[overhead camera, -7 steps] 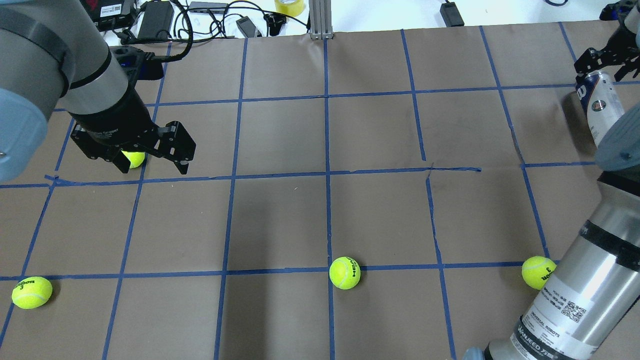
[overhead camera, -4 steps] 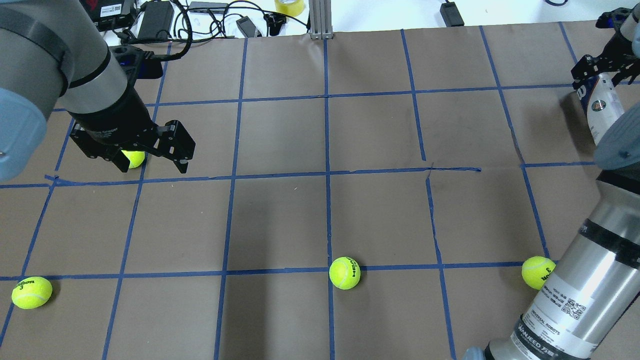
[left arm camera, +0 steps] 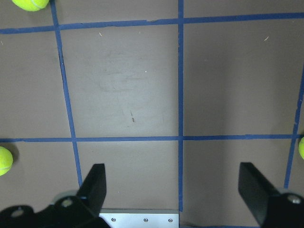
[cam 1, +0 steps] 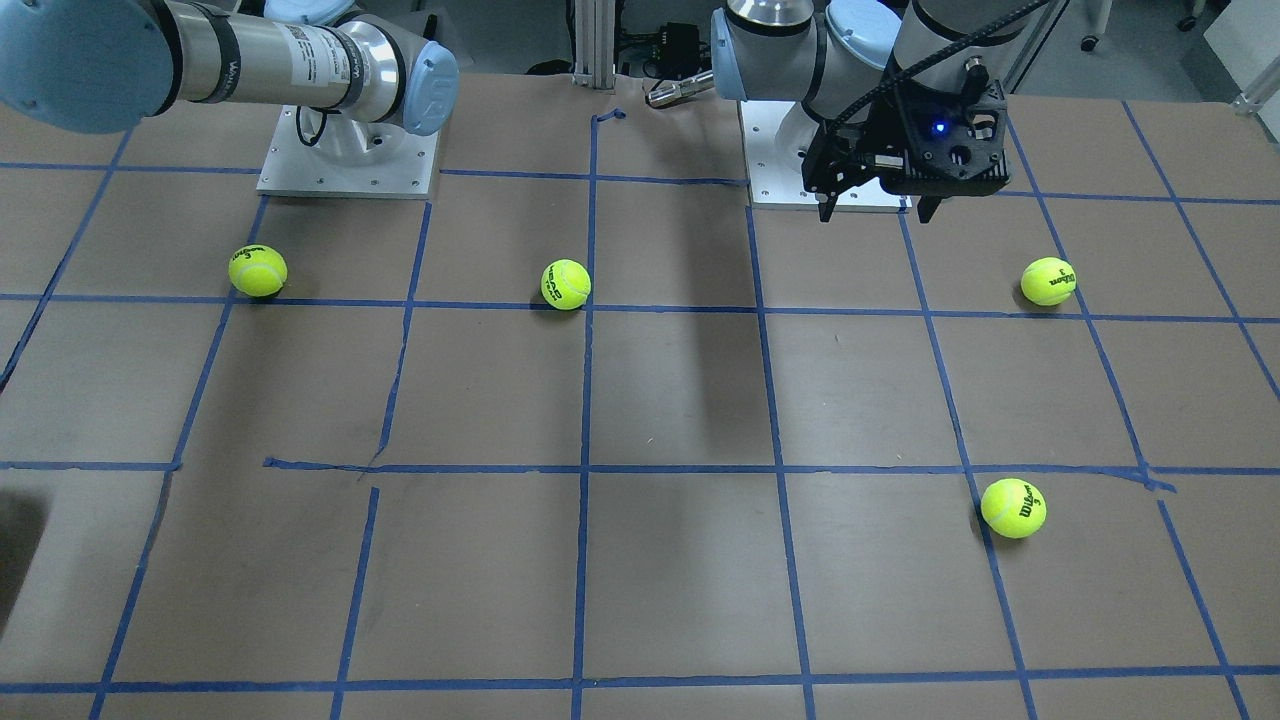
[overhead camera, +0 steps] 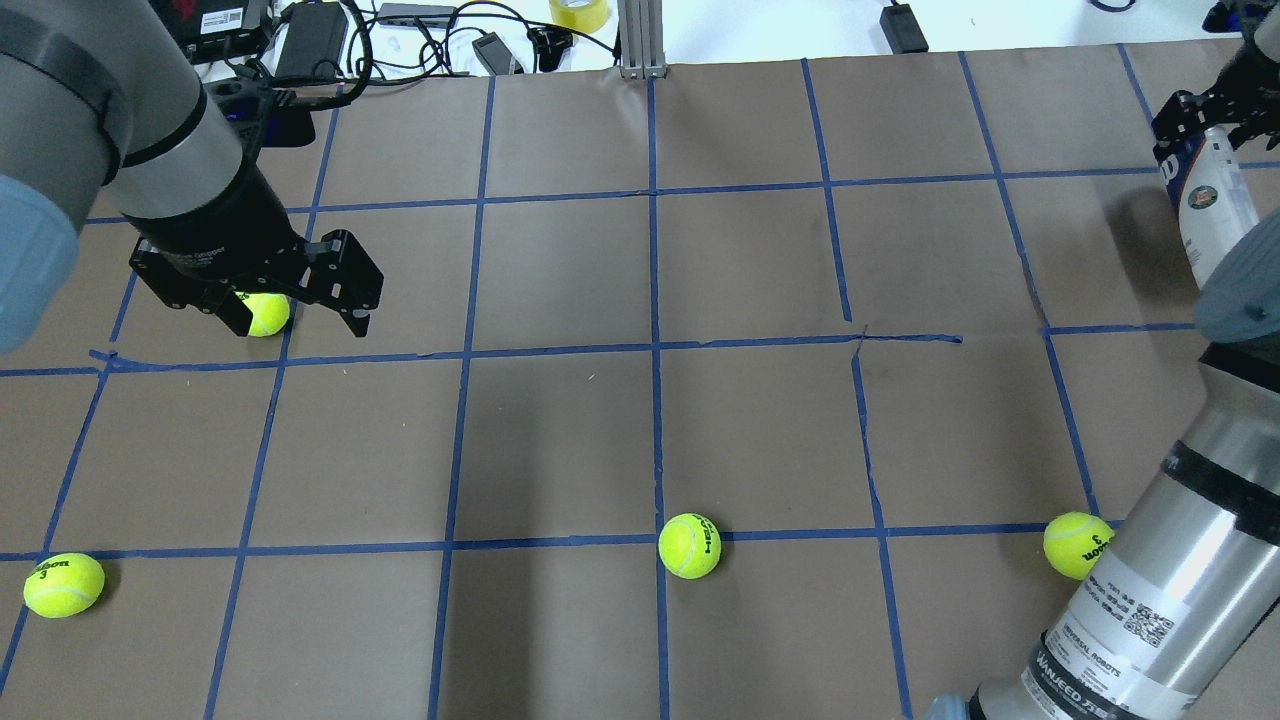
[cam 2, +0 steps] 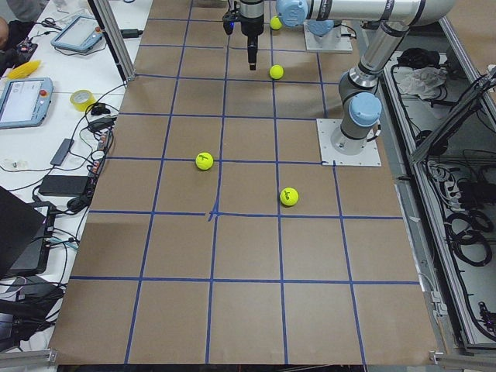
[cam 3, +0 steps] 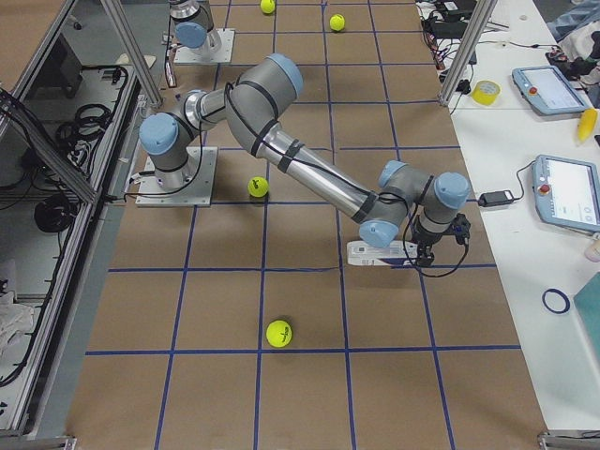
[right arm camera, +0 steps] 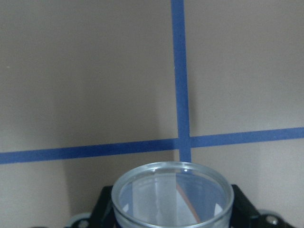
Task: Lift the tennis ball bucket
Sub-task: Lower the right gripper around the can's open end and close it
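Note:
The tennis ball bucket (overhead camera: 1212, 195) is a clear can with a white and navy label, at the far right edge of the overhead view. My right gripper (overhead camera: 1195, 120) is shut on it near its open end and holds it tilted, and its shadow falls on the paper beside it. The right wrist view shows its clear rim (right arm camera: 172, 194) between the fingers. In the exterior right view the can (cam 3: 373, 253) lies almost level at the wrist. My left gripper (overhead camera: 300, 326) is open and empty, high over bare paper to the side of a tennis ball (overhead camera: 265, 312); its fingers (left arm camera: 95, 187) stand wide apart.
Three more tennis balls lie on the brown paper: front left (overhead camera: 63, 585), front middle (overhead camera: 689, 545) and front right (overhead camera: 1076, 545) beside my right arm (overhead camera: 1150, 600). Cables and chargers (overhead camera: 310, 40) lie past the far edge.
The right gripper has shifted the can slightly to the right and toward the far edge. The left gripper has hardly moved and stays open.

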Controlling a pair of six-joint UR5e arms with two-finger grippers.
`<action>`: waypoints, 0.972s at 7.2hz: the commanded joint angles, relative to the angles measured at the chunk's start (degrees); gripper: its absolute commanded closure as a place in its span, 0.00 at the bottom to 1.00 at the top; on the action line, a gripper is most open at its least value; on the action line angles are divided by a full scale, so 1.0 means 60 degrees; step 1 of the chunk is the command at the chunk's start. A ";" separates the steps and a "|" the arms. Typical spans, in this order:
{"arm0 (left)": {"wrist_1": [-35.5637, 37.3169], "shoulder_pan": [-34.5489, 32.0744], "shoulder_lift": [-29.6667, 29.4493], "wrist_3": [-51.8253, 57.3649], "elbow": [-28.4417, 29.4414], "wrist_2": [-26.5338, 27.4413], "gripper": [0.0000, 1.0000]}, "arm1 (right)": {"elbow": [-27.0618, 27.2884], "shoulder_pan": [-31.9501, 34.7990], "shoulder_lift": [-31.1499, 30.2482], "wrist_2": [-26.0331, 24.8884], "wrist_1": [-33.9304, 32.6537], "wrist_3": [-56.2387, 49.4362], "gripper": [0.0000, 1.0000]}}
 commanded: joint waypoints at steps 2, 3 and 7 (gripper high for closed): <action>0.0010 0.0284 0.0000 0.0000 0.0054 -0.0016 0.00 | -0.0003 0.0917 -0.1203 0.0154 0.1338 -0.0107 0.39; -0.0004 0.0562 0.0015 0.0334 0.0127 -0.0030 0.00 | 0.0011 0.1415 -0.1599 0.0154 0.1691 -0.0108 0.39; -0.0092 0.1789 0.0030 0.1670 0.0362 0.0057 0.00 | 0.0099 0.3801 -0.2013 0.0739 0.2369 -0.1412 0.41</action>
